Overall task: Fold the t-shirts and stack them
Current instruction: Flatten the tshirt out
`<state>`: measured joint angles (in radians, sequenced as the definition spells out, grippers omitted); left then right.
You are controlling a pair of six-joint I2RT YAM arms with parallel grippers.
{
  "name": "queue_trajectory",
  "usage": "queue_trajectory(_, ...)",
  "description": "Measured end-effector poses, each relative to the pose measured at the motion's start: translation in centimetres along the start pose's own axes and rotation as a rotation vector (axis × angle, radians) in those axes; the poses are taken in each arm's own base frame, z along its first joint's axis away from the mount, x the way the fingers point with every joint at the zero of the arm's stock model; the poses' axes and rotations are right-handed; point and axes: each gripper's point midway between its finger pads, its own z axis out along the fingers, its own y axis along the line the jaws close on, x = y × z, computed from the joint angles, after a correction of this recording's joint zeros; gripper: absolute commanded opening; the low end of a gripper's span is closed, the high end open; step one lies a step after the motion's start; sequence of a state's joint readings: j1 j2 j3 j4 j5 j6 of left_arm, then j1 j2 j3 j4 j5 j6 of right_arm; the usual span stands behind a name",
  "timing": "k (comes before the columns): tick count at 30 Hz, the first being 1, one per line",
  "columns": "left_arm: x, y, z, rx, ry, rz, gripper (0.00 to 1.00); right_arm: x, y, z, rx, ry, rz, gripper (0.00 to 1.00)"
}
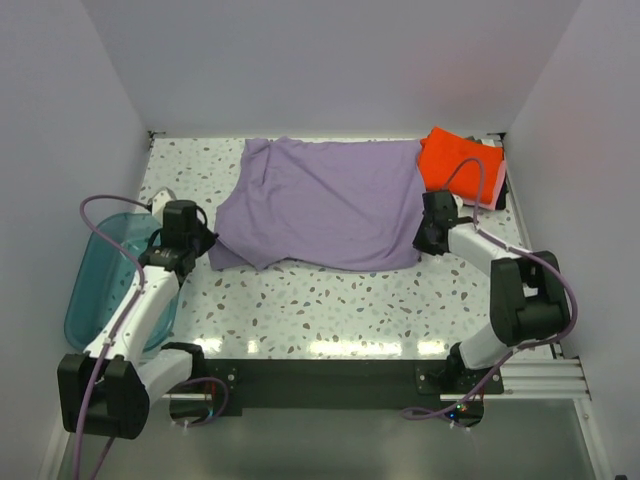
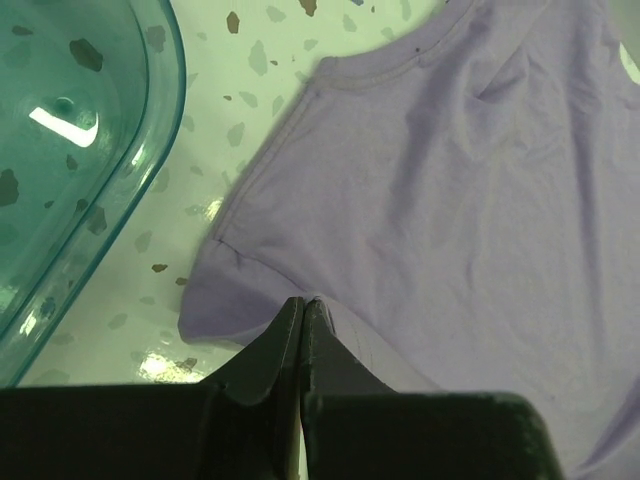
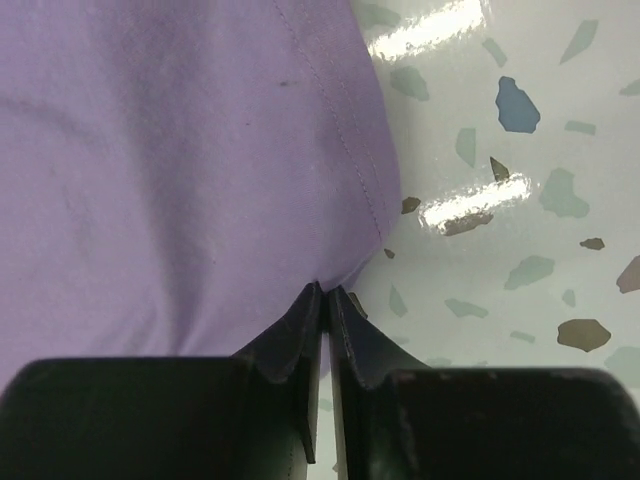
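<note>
Both jaws clamped on lavender tee [image 1: 320, 205], teal tub [image 1: 88, 285] left, orange tee [image 1: 450, 158] right

The large t-shirt [image 1: 325, 205] lies spread across the far middle of the table [image 1: 340, 310]. At its right end, in the far corner, sits a smaller t-shirt [image 1: 455, 160], perhaps on other cloth. The tub [image 1: 100, 275] stands at the table's left edge.
</note>
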<state>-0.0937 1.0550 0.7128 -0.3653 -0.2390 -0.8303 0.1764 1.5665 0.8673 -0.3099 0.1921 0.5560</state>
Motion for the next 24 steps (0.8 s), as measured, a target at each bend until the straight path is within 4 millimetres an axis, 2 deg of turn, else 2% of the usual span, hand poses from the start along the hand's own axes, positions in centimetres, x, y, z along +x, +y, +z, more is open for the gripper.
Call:
queue_trajectory(2,-0.4,-0.3,-0.2,0.008,-0.008,0.006,0.00,-0.4,0.0,-0.3,0.007,-0.002,-0.008,0.00)
queue_trajectory(6,-1.7,-1.1,-0.9,0.026,-0.033,0.019,0.00,-2.3,0.2,-1.5,0.026,-0.015,-0.048,0.00)
queue_trajectory(9,-3.0,-2.0,-1.3,0.038,-0.060,0.020,0.00,-4.9,1.0,-2.7,0.035,-0.041,-0.090,0.03)
queue_trajectory(11,-3.9,-2.7,-1.2,0.040,-0.073,0.016,0.00,-7.1,2.0,-2.8,0.035,-0.065,-0.111,0.06)
queue_trajectory(13,-4.9,-3.5,-0.5,0.033,-0.082,0.012,0.00,-8.5,2.8,-2.1,0.045,-0.070,-0.131,0.13)
queue_trajectory(15,-5.5,-3.8,0.5,0.014,-0.076,0.013,0.00,-8.9,3.2,-0.9,0.056,-0.054,-0.151,0.20)
queue_trajectory(16,-5.7,-4.0,1.2,0.003,-0.072,0.013,0.00,-8.9,3.4,-0.2,0.064,-0.038,-0.159,0.31)
queue_trajectory(18,-6.0,-4.1,2.6,-0.023,-0.062,0.020,0.00,-8.4,3.6,1.3,0.073,-0.003,-0.173,0.42)
queue_trajectory(19,-6.1,-4.2,3.3,-0.033,-0.057,0.023,0.00,-8.1,3.6,1.8,0.075,0.014,-0.180,0.51)
queue_trajectory(21,-6.1,-4.2,4.7,-0.053,-0.041,0.036,0.00,-7.4,3.6,2.5,0.075,0.044,-0.187,0.57)
queue_trajectory(24,-5.9,-4.2,6.1,-0.075,-0.022,0.046,0.00,-7.1,3.5,2.4,0.070,0.046,-0.182,0.58)
